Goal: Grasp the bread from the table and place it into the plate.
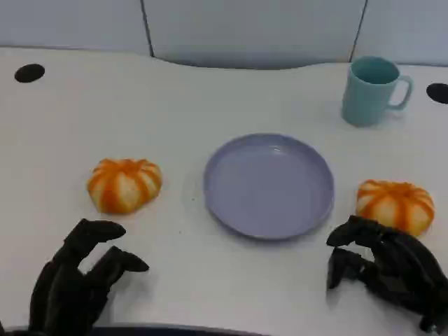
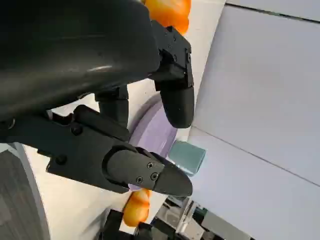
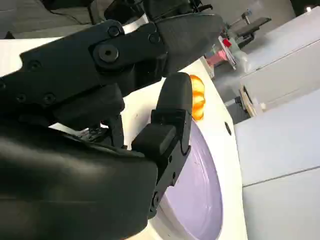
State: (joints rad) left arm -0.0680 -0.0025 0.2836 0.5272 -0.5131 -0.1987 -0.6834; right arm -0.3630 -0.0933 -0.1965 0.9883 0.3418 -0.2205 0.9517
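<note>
Breads (image 1: 124, 185) (image 1: 395, 204) flank plate (image 1: 269, 185) (hands (image 1: 77, 276) (image 1: 388, 269) seemingly empty).

Both black hands sit low at the near table edge, the left hand (image 1: 73, 283) at the lower left with its fingers (image 2: 176, 105) spread and holding nothing, the right hand (image 1: 385, 269) at the lower right, its fingers (image 3: 172, 120) likewise apart and empty.

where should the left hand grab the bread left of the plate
Probably from above, fingers closing around the round sides of the left bread. It sits flat as a low dome with nothing touching it, and the left hand is just in front of it, apart from it, holding nothing.
</note>
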